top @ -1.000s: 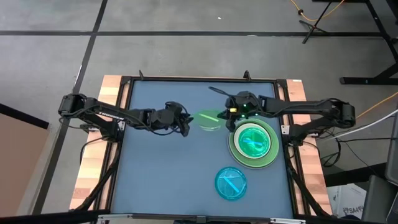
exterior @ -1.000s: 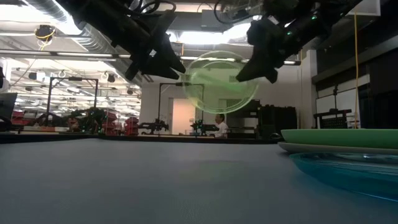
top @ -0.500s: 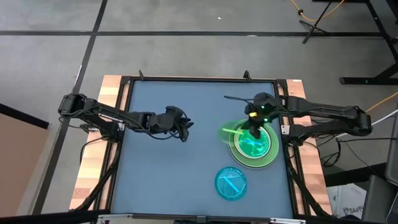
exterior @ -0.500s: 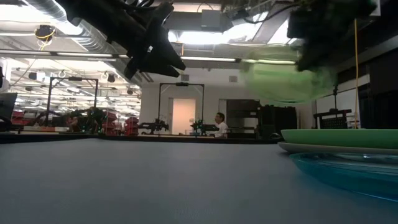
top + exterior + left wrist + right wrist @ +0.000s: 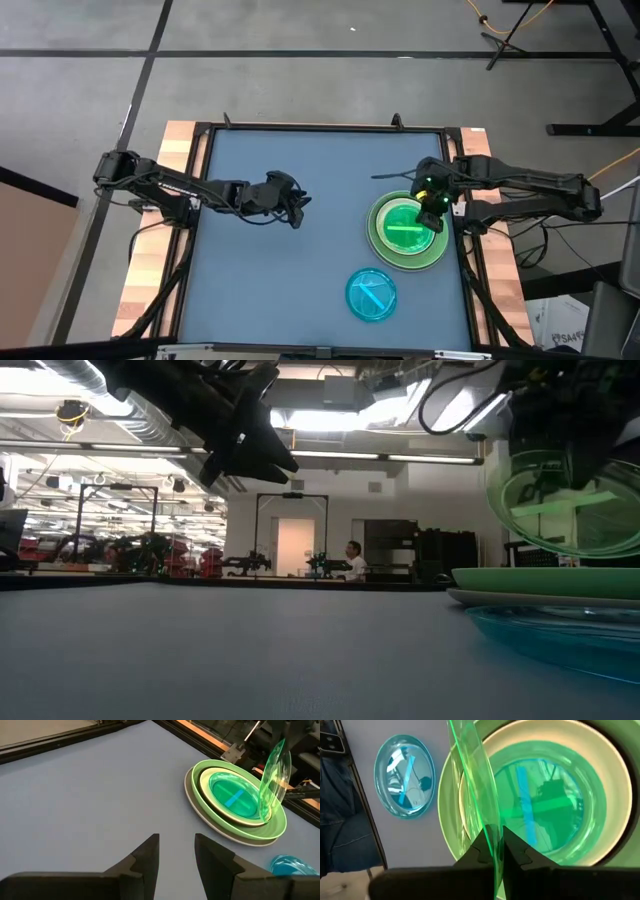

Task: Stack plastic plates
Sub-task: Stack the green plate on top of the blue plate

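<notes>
No readable text, labels, brands, numbers or signs on anything in view except the brand lettering on the white box on the floor

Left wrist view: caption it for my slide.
Right end effector holds a translucent green plate on edge over the plate stack; left end effector waits open.

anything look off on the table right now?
Only one thing: the small clear green plate stands on edge, nearly upright, pinched at its rim by the right tool above the plate stack, not lying flat. The blue plate sits apart, unstacked. Left tool is open mid-table, empty.
</notes>
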